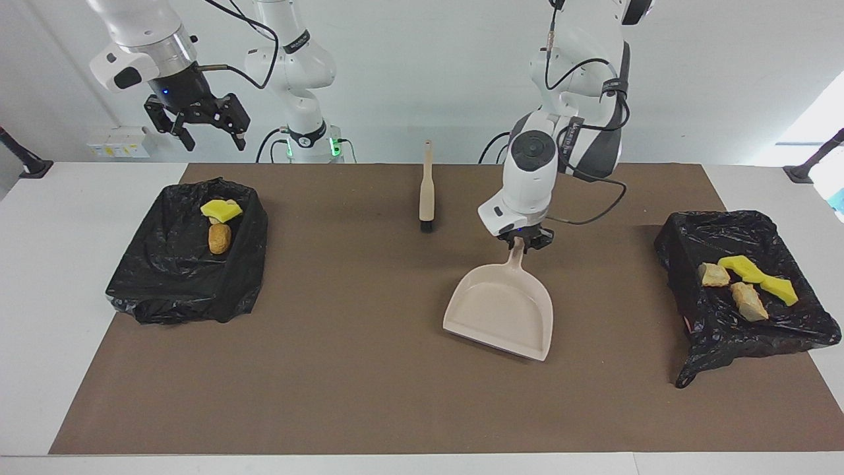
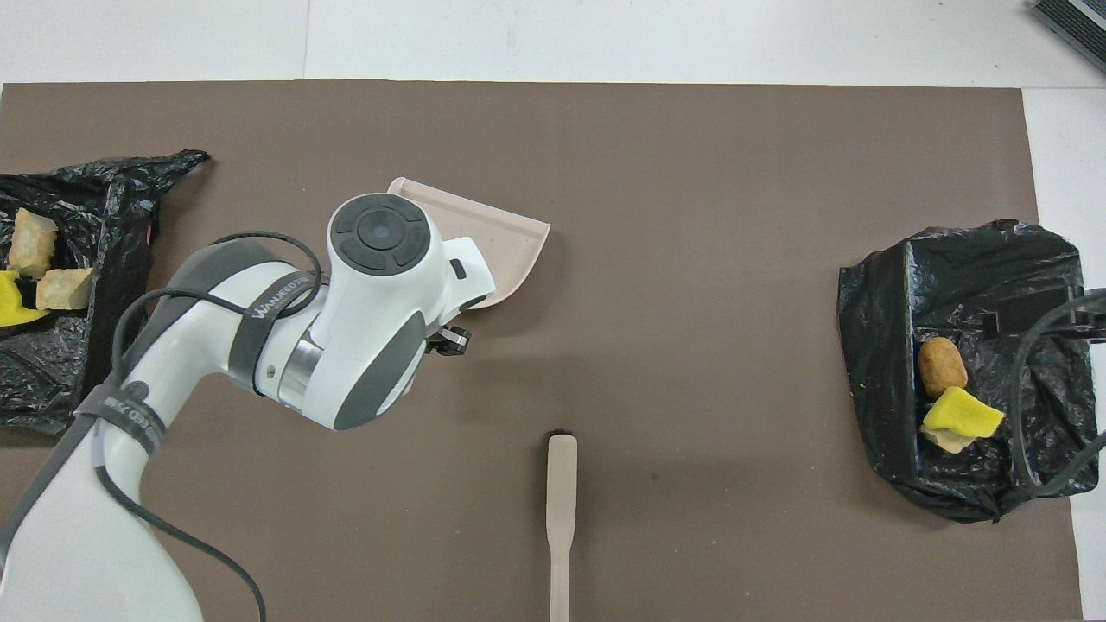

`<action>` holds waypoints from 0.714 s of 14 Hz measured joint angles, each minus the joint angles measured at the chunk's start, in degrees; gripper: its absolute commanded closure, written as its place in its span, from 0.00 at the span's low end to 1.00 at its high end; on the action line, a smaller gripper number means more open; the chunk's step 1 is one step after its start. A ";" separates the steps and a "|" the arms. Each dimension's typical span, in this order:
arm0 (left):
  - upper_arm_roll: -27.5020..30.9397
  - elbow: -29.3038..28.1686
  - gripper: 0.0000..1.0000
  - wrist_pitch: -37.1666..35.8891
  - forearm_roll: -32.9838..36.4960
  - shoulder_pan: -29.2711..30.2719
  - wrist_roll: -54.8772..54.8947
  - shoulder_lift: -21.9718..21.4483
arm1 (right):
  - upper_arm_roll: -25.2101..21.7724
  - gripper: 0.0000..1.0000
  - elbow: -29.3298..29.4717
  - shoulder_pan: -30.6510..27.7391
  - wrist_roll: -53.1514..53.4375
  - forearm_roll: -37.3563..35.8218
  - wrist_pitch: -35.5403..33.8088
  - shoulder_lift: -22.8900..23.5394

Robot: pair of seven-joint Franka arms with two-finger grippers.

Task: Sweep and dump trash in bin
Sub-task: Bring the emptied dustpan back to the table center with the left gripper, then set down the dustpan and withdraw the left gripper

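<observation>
a: left gripper, frame centre, seems pinched on the beige plastic dustpan handle.
b: right gripper, upper left, spread. yellow-green and tan trash sits in the black-lined bin.

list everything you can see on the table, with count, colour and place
mat: one, brown, covering most of the white table
dustpan: one, beige, mid-mat, pan empty, handle pointing toward the robots
brush: one, beige handle with black bristles, lying on the mat nearer to the robots than the dustpan
bins: two, lined with black bags, one at each end of the mat
trash: four pieces in the bin at the left arm's end, yellow-green and tan; at least two in the other bin
left hand: one, at the dustpan's handle, apparently shut on it
right hand: one, open, raised over the bin at its end, waiting
</observation>
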 measured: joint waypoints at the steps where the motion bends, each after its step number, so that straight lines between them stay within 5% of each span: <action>1: 0.02 1.50 1.00 0.00 -0.93 -1.26 -3.25 1.08 | 0.01 0.00 -0.02 0.00 0.00 -0.02 0.00 0.00; 5: 0.12 6.77 1.00 -0.36 -2.38 -5.46 -11.36 5.39 | 0.04 0.00 -0.29 0.00 -0.05 -1.70 0.00 -0.10; 10: 0.36 20.91 0.99 -5.08 -2.42 -9.05 -19.75 17.07 | 0.19 0.00 -2.07 -0.01 -0.06 -1.90 2.49 -0.32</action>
